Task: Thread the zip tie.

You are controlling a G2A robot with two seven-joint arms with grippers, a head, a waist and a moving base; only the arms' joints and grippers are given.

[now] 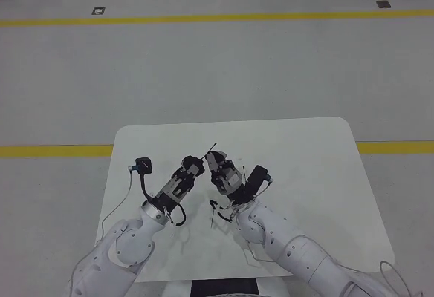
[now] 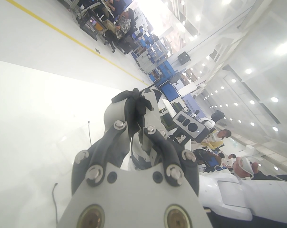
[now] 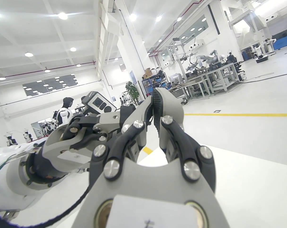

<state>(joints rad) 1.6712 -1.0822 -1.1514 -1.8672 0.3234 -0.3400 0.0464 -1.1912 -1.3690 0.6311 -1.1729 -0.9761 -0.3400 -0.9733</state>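
— Where is your zip tie (image 1: 210, 149)?
— Centre of the top view, above the white tabletop (image 1: 306, 148): a thin black strip slanting toward the upper right.
— And the jaws?
— Your right jaws are clamped on it. Your left jaws, just beside them, are closed too; I can't tell what they pinch.

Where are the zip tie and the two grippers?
zip tie (image 1: 209, 148), top view, on the middle of the thin black strip.
left gripper (image 2: 136, 94), left wrist view, between its fingertips.
right gripper (image 3: 153, 98), right wrist view, between its shut fingertips.
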